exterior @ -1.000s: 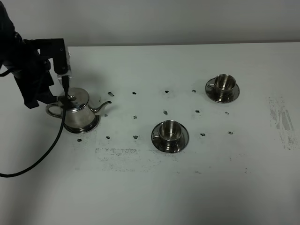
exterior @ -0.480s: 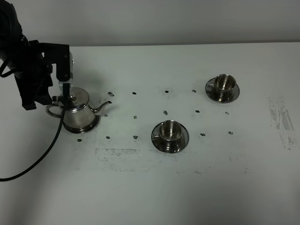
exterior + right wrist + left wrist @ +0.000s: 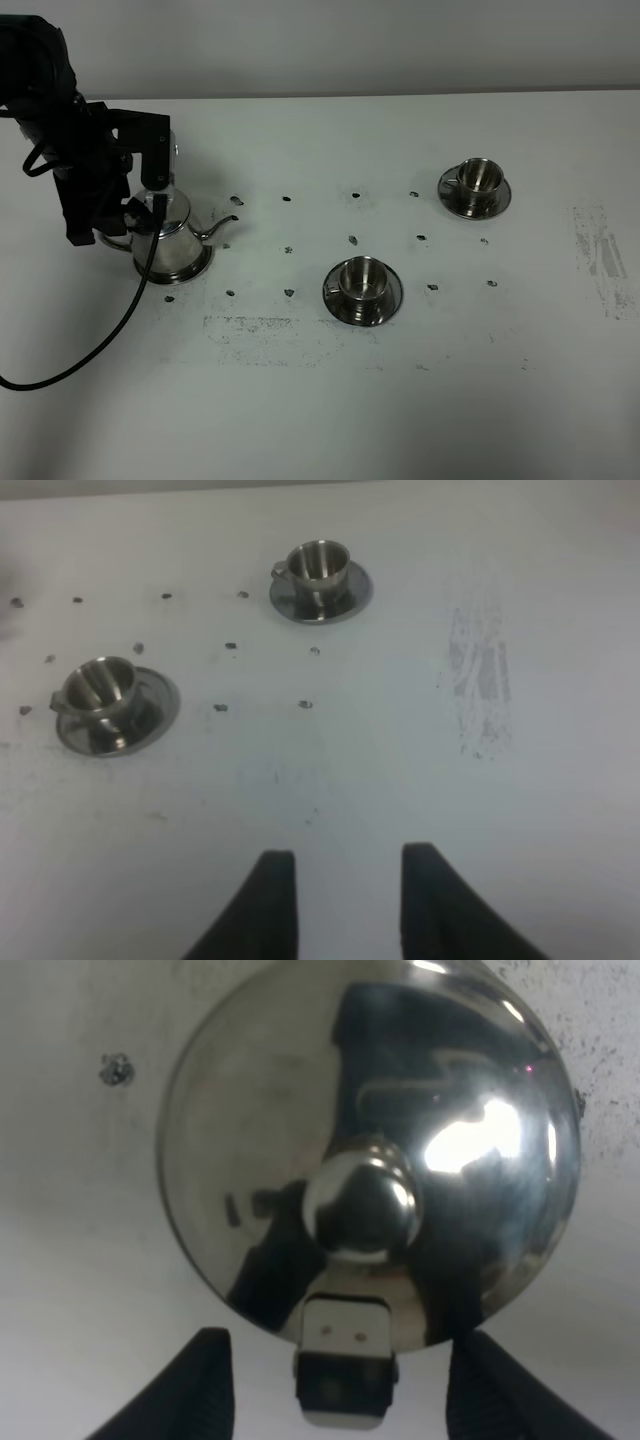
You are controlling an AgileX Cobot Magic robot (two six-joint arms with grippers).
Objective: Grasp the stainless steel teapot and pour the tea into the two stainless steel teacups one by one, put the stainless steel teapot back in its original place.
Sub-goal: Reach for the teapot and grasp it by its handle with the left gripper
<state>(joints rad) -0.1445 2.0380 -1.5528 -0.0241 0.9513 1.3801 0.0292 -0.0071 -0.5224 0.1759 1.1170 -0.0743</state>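
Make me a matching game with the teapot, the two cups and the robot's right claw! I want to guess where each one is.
Things:
1. teapot
2. front cup
3. back cup
4. right gripper

Places:
A. at the back of the table, toward the right
B. open, over bare table
C. right below the left gripper
D. on a saucer near the middle of the table

Pairs: 1-C, 2-D, 3-A, 4-B

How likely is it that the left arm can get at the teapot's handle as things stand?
Probably yes. The left arm's fingers hang open just above the stainless steel teapot, one either side of its handle, and nothing else lies between them.
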